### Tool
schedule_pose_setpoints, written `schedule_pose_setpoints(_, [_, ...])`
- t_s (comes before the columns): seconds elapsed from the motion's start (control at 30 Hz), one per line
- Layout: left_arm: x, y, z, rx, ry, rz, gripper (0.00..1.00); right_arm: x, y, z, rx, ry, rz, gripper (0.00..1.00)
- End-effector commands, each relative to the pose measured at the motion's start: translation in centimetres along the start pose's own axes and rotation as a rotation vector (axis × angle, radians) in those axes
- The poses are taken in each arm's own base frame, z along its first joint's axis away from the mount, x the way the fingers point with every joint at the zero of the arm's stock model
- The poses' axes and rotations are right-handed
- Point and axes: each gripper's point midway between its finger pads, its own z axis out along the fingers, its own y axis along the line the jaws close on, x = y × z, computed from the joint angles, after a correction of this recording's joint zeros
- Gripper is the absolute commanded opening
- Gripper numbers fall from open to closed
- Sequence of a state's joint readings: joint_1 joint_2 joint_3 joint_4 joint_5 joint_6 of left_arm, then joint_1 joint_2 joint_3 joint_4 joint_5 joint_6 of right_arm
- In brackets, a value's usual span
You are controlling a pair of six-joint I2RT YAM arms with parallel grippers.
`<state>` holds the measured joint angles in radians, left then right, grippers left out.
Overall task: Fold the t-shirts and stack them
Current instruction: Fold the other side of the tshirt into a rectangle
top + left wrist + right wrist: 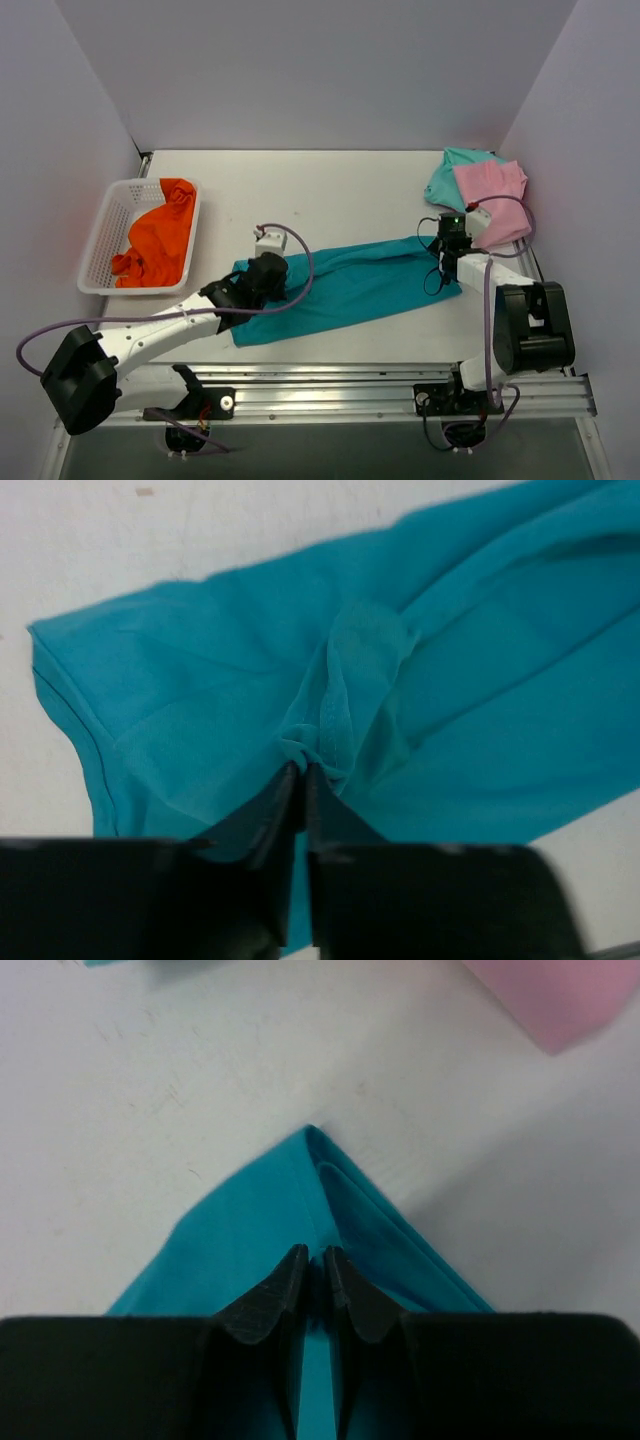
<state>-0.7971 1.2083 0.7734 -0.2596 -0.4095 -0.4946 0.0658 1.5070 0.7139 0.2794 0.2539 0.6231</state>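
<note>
Top external shows the left gripper (283, 283) and right gripper (446, 258) each pinched shut on the soft, creased teal-blue t-shirt (355, 288), stretched long near the table's (330, 190) front edge.

No text, label, brand, number or sign can be read in any of the three views.
</note>
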Motion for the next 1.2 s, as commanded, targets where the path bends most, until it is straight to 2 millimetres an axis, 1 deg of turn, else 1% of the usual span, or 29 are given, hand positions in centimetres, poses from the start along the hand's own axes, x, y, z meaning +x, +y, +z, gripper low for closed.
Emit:
schedule_pose_setpoints(0.0, [2.2,0.3,-0.5,-0.101,-0.044,-0.041,0.26,-1.4,-1.4,-1.4,0.042,-0.078,0.083,0.12])
schedule_pose_setpoints(0.03, [2.7,0.9,-0.4,-0.152,-0.054,-0.044,0.37,-0.9,-2.2,-1.5,0.069,-0.069,0.089,0.34])
schedule_pose_setpoints(0.07, [3.1,0.7,-0.4,-0.152,-0.056,-0.062,0.44,-0.8,-2.4,-1.6,0.080,-0.072,0.104,0.65])
schedule_pose_setpoints(0.1, [4.0,0.4,-0.5,-0.156,-0.055,-0.048,0.95,-1.2,-3.0,-1.7,0.115,-0.092,0.112,0.89])
schedule_pose_setpoints(0.13, [4.1,0.6,-0.6,-0.179,-0.064,-0.061,0.94,-1.3,-3.3,-1.8,0.135,-0.091,0.110,1.00])
schedule_pose_setpoints(0.17, [4.0,0.9,-0.7,-0.204,-0.079,-0.086,0.94,-1.6,-3.3,-1.9,0.141,-0.097,0.109,1.00])
schedule_pose_setpoints(0.2, [3.7,0.5,-0.9,-0.193,-0.093,-0.088,0.94,-1.9,-3.6,-2.0,0.161,-0.106,0.106,1.00])
schedule_pose_setpoints(0.27, [2.9,0.6,-1.3,-0.217,-0.128,-0.102,0.94,-2.8,-3.5,-2.3,0.176,-0.115,0.100,1.00])
schedule_pose_setpoints(0.33, [1.8,0.3,-1.8,-0.215,-0.158,-0.116,0.94,-3.5,-3.6,-2.8,0.189,-0.128,0.099,1.00])
schedule_pose_setpoints(0.37, [1.3,0.6,-2.0,-0.231,-0.172,-0.121,0.94,-4.2,-3.2,-3.2,0.172,-0.144,0.105,1.00])
schedule_pose_setpoints(0.43, [0.6,0.5,-2.1,-0.239,-0.193,-0.124,0.94,-4.8,-2.8,-3.6,0.153,-0.154,0.110,1.00])
schedule_pose_setpoints(0.53, [-0.3,-0.1,-1.3,-0.220,-0.237,-0.137,0.95,-5.4,-1.7,-4.4,0.095,-0.164,0.126,1.00])
schedule_pose_setpoints(0.57, [-0.4,-0.1,-1.0,-0.215,-0.241,-0.140,0.97,-5.6,-1.6,-4.6,0.084,-0.169,0.132,1.00])
schedule_pose_setpoints(0.6, [-0.2,-0.6,-0.4,-0.184,-0.226,-0.145,1.00,-5.7,-1.3,-4.7,0.073,-0.171,0.133,1.00])
schedule_pose_setpoints(0.63, [-1.1,-0.6,0.2,-0.162,-0.245,-0.176,0.92,-5.7,-1.2,-4.7,0.067,-0.171,0.132,1.00])
schedule_pose_setpoints(0.67, [-0.7,-0.5,0.8,-0.144,-0.233,-0.178,0.82,-5.9,-1.1,-4.9,0.060,-0.175,0.133,1.00])
schedule_pose_setpoints(0.7, [-0.6,-0.6,1.3,-0.124,-0.223,-0.182,0.78,-6.1,-1.0,-5.0,0.058,-0.178,0.131,1.00])
schedule_pose_setpoints(0.73, [-1.5,-2.3,1.7,-0.022,-0.235,-0.205,0.74,-6.1,-1.1,-5.0,0.061,-0.179,0.126,1.00])
schedule_pose_setpoints(0.77, [-1.1,-1.6,2.4,-0.015,-0.224,-0.208,0.67,-6.3,-1.1,-5.0,0.064,-0.185,0.126,1.00])
schedule_pose_setpoints(0.8, [-0.9,-1.7,2.9,0.006,-0.217,-0.205,0.61,-6.2,-1.1,-5.0,0.063,-0.184,0.122,1.00])
schedule_pose_setpoints(0.83, [-1.2,-2.6,3.0,0.061,-0.225,-0.203,0.57,-6.2,-1.1,-4.9,0.067,-0.185,0.120,1.00])
schedule_pose_setpoints(0.87, [-1.2,-2.3,3.5,0.067,-0.224,-0.205,0.52,-6.2,-1.3,-4.8,0.074,-0.186,0.117,1.00])
schedule_pose_setpoints(0.9, [-0.4,-2.3,4.1,0.075,-0.205,-0.192,0.44,-6.3,-1.2,-4.8,0.073,-0.189,0.117,1.00])
schedule_pose_setpoints(0.93, [-0.5,-3.0,4.4,0.116,-0.206,-0.194,0.42,-6.2,-1.3,-4.7,0.075,-0.189,0.116,1.00])
schedule_pose_setpoints(0.97, [-0.3,-2.8,4.9,0.118,-0.197,-0.198,0.40,-6.0,-1.3,-4.6,0.078,-0.184,0.114,1.00])
schedule_pose_setpoints(1.0, [0.5,-2.8,5.7,0.119,-0.171,-0.191,0.36,-6.0,-1.3,-4.5,0.079,-0.185,0.114,1.00])
schedule_pose_setpoints(1.03, [0.4,-3.0,6.0,0.133,-0.173,-0.196,0.36,-5.9,-1.5,-4.4,0.082,-0.183,0.114,1.00])
schedule_pose_setpoints(1.1, [1.3,-3.1,6.7,0.140,-0.149,-0.192,0.35,-5.8,-1.6,-4.3,0.088,-0.183,0.110,1.00])
schedule_pose_setpoints(1.17, [1.7,-3.3,7.1,0.152,-0.140,-0.195,0.35,-5.7,-1.7,-4.1,0.096,-0.181,0.105,1.00])
